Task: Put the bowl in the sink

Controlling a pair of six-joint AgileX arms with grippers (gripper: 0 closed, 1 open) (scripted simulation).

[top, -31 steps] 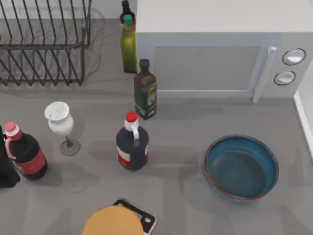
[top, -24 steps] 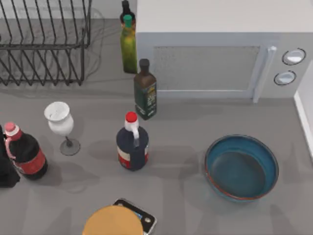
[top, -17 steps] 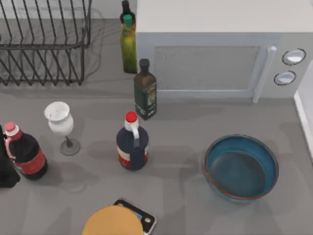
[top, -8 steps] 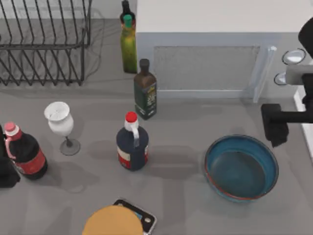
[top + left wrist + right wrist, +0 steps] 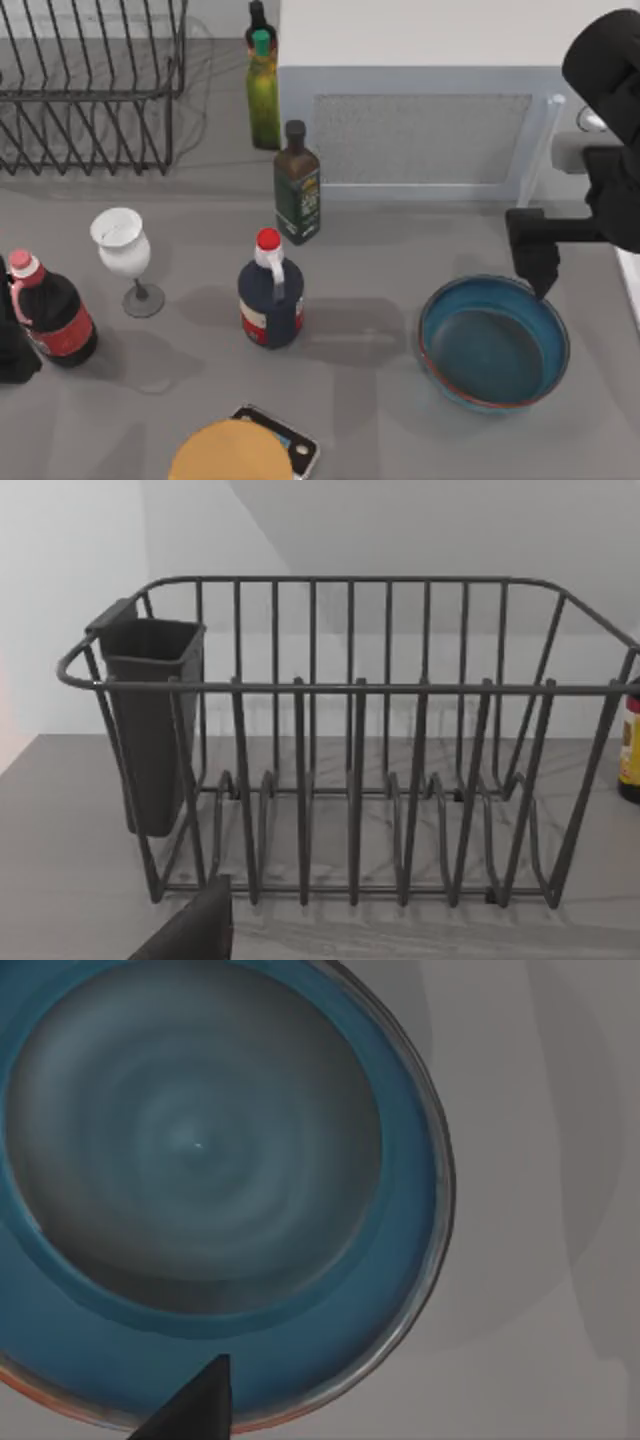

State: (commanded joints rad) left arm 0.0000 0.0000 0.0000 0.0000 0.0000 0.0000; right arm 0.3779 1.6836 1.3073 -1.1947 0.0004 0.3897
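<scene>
Top view: bowl (image 5: 494, 343) on table (image 5: 380, 260) at right, in front of microwave (image 5: 430, 110); right gripper (image 5: 538, 256) above bowl's far right rim, apparently not touching; finger spread not readable, cannot tell if open or closed; left arm parked at table's left edge by red-capped bottle (image 5: 48, 310).
Left wrist view: dish rack (image 5: 350, 750) with cutlery cup ahead.
Right wrist view: bowl (image 5: 200, 1180) directly below; dark fingertip (image 5: 195, 1405) over its rim.
</scene>
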